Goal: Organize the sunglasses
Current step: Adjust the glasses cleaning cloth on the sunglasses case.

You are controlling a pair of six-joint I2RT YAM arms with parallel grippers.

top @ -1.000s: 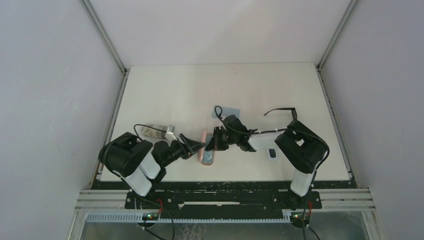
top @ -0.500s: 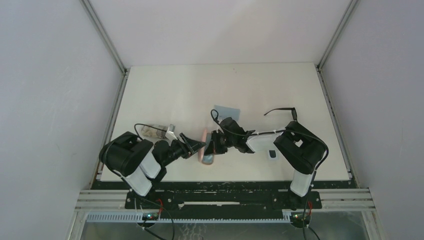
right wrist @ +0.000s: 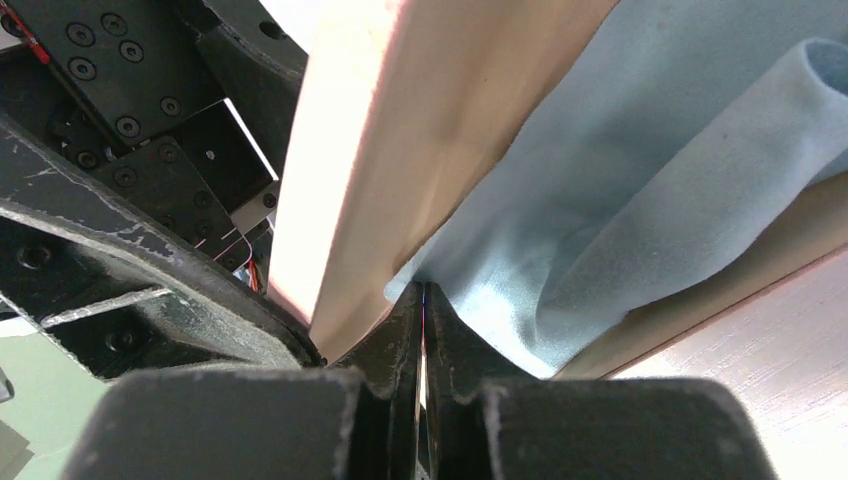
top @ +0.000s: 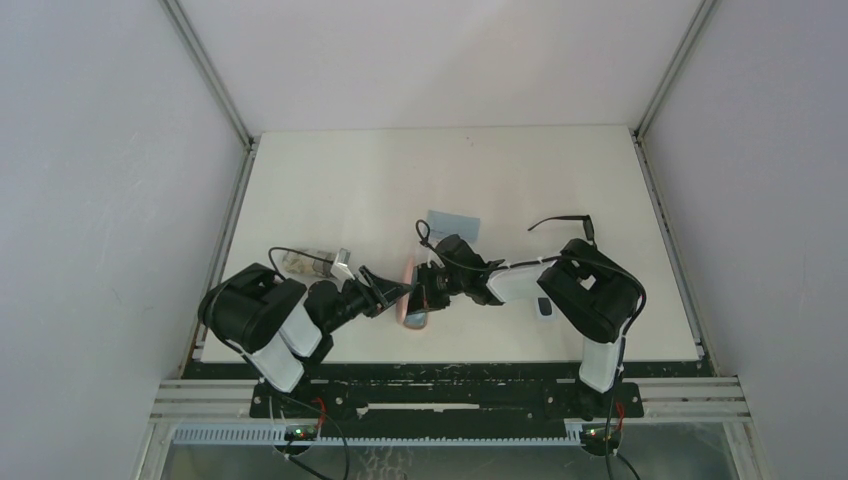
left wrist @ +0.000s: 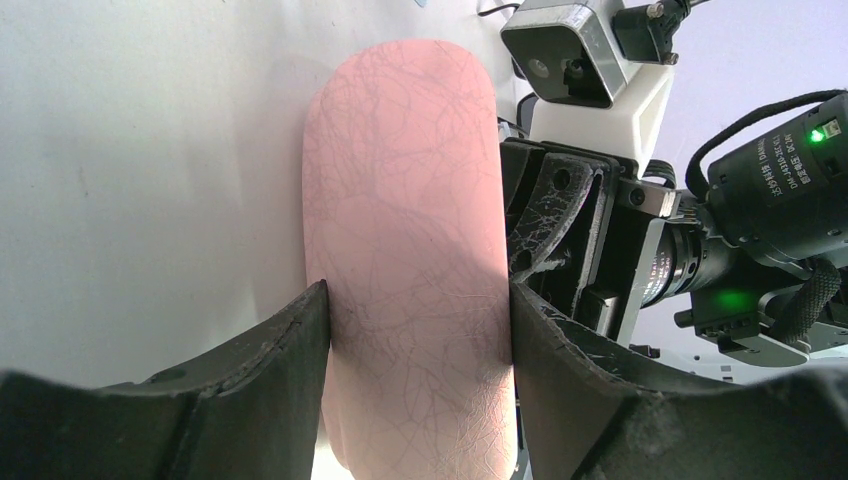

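The sunglasses, thin and black-framed, lie on the table at the right, apart from both grippers. My left gripper is shut on the pink case, one finger against each long side. From above, that case stands tilted between the two grippers. My right gripper is shut, its tips against the edge of a light-blue cloth that lies bunched inside the open case. Whether any cloth is pinched between them does not show. The right gripper sits close beside the case in the left wrist view.
A second light-blue cloth lies flat behind the grippers. A grey-patterned case with a thin black wire over it sits at the left edge. A small white object lies under the right arm.
My right gripper has slid left into the pink case. The case looks as wide and as tilted as before from above. The left gripper keeps its hold in place.
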